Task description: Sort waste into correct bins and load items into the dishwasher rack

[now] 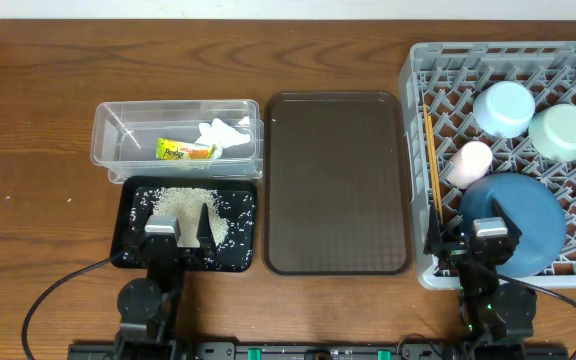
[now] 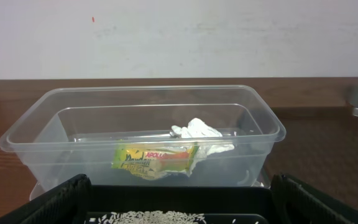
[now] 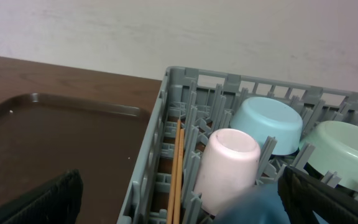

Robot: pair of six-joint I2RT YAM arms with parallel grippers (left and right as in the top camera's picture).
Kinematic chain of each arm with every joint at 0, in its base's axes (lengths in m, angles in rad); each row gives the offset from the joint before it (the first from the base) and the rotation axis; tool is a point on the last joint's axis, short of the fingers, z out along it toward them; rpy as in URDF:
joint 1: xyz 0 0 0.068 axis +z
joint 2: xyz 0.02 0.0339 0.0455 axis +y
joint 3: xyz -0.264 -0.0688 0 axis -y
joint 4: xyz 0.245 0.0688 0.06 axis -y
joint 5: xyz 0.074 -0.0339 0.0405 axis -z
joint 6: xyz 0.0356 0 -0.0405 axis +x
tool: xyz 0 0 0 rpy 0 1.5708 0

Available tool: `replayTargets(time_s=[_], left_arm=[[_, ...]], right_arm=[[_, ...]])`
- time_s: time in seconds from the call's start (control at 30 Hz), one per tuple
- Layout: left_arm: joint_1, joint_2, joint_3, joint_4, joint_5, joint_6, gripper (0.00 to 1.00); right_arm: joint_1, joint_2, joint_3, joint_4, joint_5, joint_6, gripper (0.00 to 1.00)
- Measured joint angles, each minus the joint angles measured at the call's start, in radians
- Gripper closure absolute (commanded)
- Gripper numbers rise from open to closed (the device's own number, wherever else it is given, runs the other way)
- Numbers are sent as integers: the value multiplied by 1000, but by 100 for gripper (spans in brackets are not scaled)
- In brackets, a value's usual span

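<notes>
Both arms are sitting low at the bottom edge of the overhead view, folded back toward their bases. The left gripper (image 1: pixel 181 235) is hovering over the near part of the black tray (image 1: pixel 128 255), its fingers spread wide with nothing between them. The right gripper (image 1: pixel 490 234) is hanging above the lower left corner of the dishwasher rack (image 1: pixel 415 170), its fingers likewise parted and pinching nothing.

The grey rack is filling the right side of the frame. The brown serving tray (image 1: pixel 336 180) is lying in the middle, just beside it. The clear tub (image 1: pixel 118 130) is standing at centre left, with the black tray directly below it.

Inside the rack, the dark blue bowl (image 1: pixel 513 205) is resting mouth-down at the lower part, under the right gripper. The light blue bowl (image 1: pixel 503 107) and the mint green bowl (image 1: pixel 561 130) are sitting inverted side by side near the top. The pale pink cup (image 1: pixel 468 162) is leaning among the pegs between them and the dark bowl. The chopsticks (image 1: pixel 432 160) are lying together along the rack's left wall.

The snack wrapper (image 1: pixel 186 151) and the crumpled tissue (image 1: pixel 224 132) are lying in the tub, touching. The rice grains (image 1: pixel 183 205) are spreading across the black tray.
</notes>
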Motion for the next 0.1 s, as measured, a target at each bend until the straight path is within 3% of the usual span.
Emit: replayTargets(time_s=[0.1], left_arm=[[0,0,0,0,0,0,5]], right_arm=[[0,0,0,0,0,0,1]])
